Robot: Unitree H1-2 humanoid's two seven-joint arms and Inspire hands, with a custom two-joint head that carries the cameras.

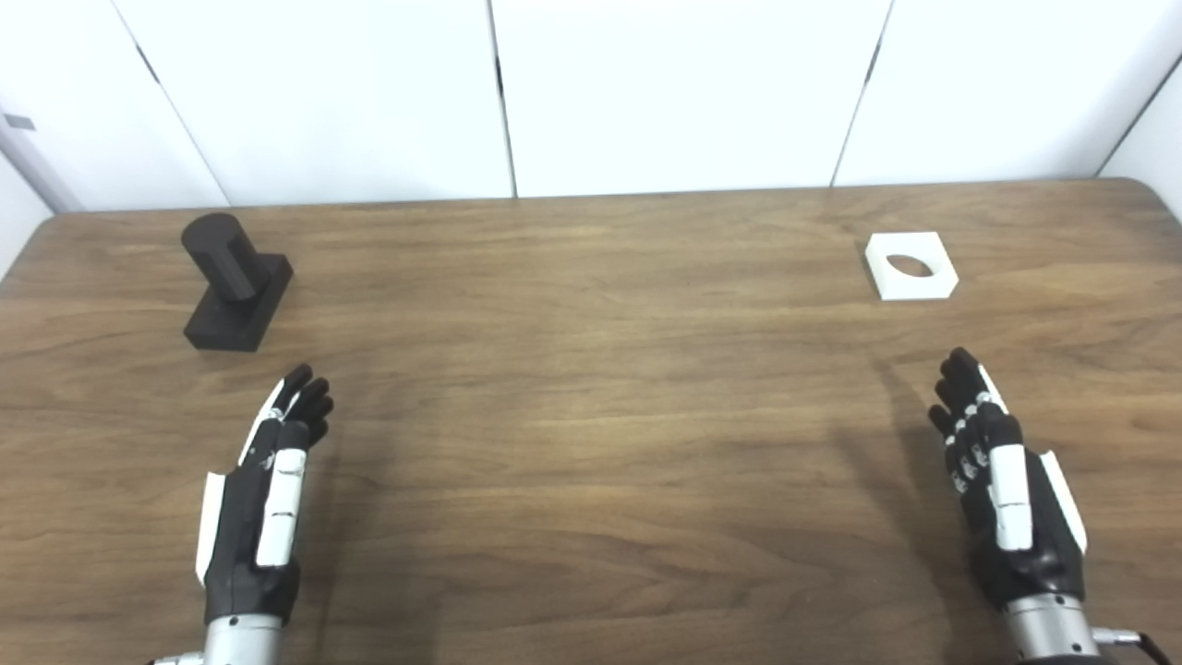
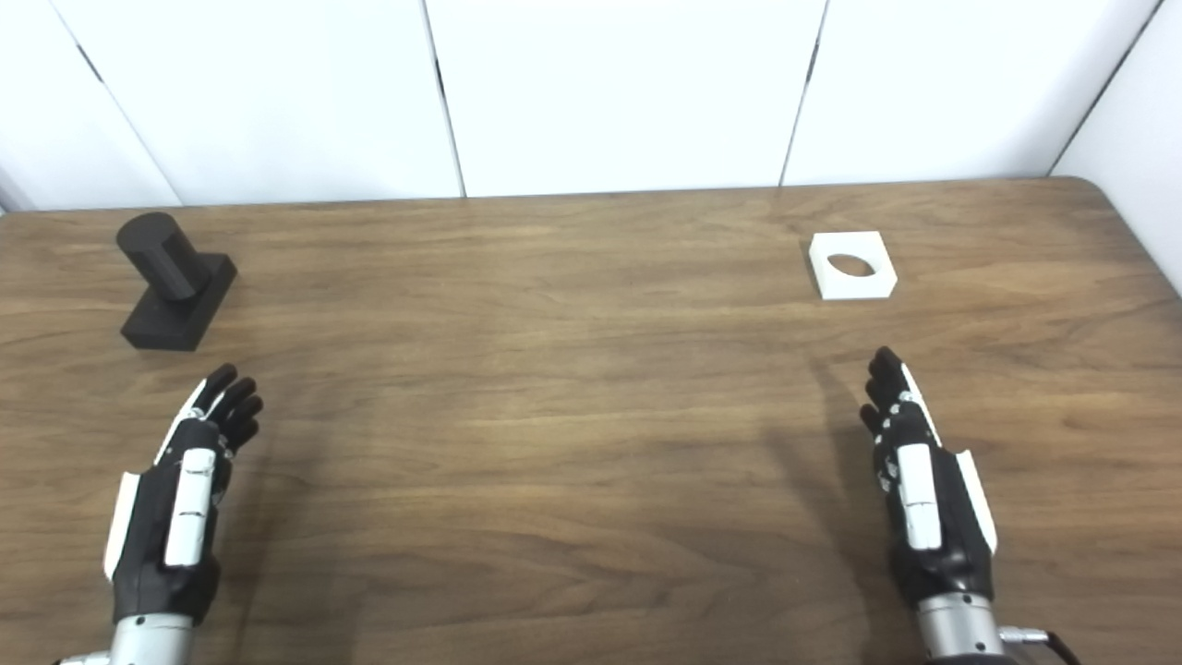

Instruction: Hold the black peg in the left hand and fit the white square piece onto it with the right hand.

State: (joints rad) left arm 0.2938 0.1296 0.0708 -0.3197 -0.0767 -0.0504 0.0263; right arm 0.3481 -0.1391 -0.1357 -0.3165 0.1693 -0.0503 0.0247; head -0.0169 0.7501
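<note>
Black peg [image 1: 236, 282] stands far left, white piece [image 1: 910, 266] far right; both hands, left [image 1: 263, 489] and right [image 1: 1002, 480], hover spread and empty. Grip the peg's base squarely first.

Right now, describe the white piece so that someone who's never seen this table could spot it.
On the wooden table, look to the far right, beyond the right hand. The white square piece lies flat there, alone. It is the only white thing on the wood, with an oval-looking hole through its middle.

peg [image 1: 235, 280] far left, square piece [image 1: 910, 265] far right
</note>
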